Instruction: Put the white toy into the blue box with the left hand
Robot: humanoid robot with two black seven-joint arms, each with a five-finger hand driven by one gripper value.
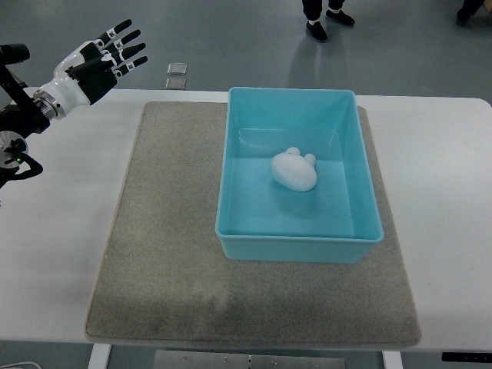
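Note:
The white toy (294, 170) lies on the floor of the blue box (361, 157), near its middle. The box stands on the right half of a grey mat (169, 231). My left hand (111, 52) is raised at the far left corner of the table, well away from the box, its fingers spread and holding nothing. No right arm shows in the picture.
The mat lies on a white table (446, 192) whose front edge runs along the bottom. Beyond the far edge, a person's feet (323, 21) stand on the grey floor, and two small metal floor plates sit near my left hand.

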